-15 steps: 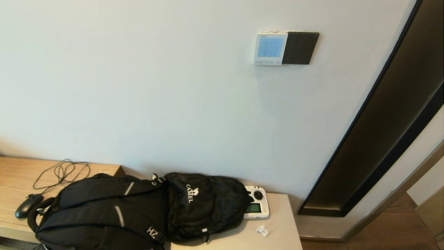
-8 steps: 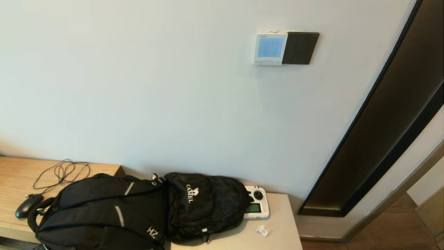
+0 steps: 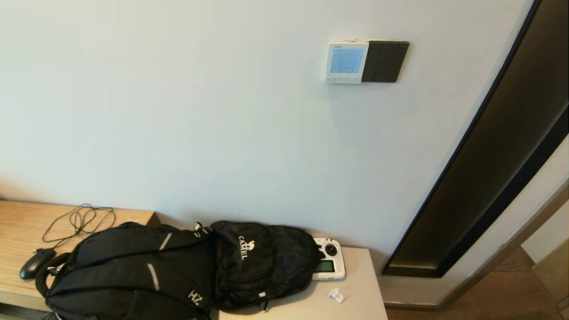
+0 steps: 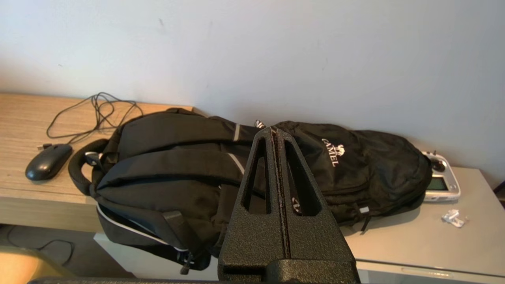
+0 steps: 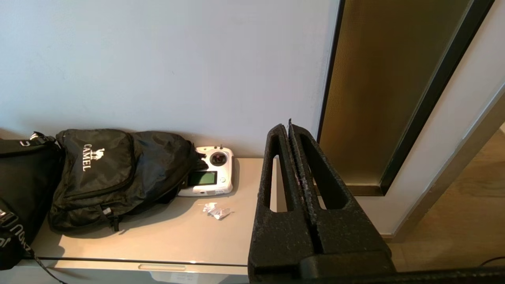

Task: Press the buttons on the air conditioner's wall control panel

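The wall control panel (image 3: 347, 62) is a small white square with a pale blue screen, high on the wall. Its row of tiny pale buttons (image 3: 342, 79) runs along its lower edge. Neither gripper shows in the head view. My left gripper (image 4: 274, 130) is shut and empty, low in front of the black backpacks. My right gripper (image 5: 286, 127) is shut and empty, low near the grey table's right end. The panel is out of both wrist views.
A glossy black square panel (image 3: 385, 61) adjoins the white one. Two black backpacks (image 3: 178, 266), a white handheld controller (image 3: 329, 265), a paper scrap (image 3: 337, 294), a mouse (image 3: 35, 262) and a cable lie on the tables. A dark door frame (image 3: 489, 155) stands right.
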You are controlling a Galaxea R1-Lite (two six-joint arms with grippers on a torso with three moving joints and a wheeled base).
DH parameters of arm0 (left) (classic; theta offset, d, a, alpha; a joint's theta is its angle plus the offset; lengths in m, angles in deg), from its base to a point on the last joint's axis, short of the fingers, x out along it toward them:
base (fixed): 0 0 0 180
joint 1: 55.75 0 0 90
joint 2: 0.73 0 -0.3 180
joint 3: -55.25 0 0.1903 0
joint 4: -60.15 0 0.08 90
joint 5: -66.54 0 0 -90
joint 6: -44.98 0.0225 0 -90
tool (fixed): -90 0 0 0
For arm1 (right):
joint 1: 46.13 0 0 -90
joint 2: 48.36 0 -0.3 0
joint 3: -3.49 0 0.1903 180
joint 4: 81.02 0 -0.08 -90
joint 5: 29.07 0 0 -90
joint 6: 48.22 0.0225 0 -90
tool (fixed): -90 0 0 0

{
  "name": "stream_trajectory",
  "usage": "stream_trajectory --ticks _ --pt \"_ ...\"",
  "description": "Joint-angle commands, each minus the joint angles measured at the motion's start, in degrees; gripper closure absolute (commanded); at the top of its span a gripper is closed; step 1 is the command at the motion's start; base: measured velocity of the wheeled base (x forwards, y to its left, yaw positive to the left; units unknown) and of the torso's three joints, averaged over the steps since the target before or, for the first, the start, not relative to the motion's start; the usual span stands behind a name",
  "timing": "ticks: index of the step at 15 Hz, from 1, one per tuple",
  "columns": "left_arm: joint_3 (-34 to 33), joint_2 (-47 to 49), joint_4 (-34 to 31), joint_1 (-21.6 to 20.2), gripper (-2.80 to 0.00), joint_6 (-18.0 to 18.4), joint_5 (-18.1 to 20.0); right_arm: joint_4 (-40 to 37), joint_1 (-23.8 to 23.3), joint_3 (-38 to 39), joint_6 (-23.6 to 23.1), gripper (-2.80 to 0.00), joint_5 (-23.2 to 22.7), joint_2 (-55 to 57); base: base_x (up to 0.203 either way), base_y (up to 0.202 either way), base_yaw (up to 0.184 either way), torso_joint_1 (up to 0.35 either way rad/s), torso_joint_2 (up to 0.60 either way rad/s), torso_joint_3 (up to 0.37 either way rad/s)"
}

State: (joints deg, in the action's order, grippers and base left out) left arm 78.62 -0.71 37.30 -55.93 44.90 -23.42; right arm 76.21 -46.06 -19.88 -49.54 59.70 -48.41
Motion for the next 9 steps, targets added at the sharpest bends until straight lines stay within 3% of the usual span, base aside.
stream_trajectory --ticks 1,9 --pt "0.00 -0.02 0.02 0.01 0.00 -0.01 0.04 0.02 0.01 0.00 -0.01 0.00 0.00 0.14 0.000 0.000 0.000 0.000 0.00 0.000" --pt "0.00 -0.02 0.02 -0.08 0.00 -0.01 -0.05 0.02 0.01 -0.09 0.17 0.00 0.00 0.14 0.000 0.000 0.000 0.000 0.00 0.000"
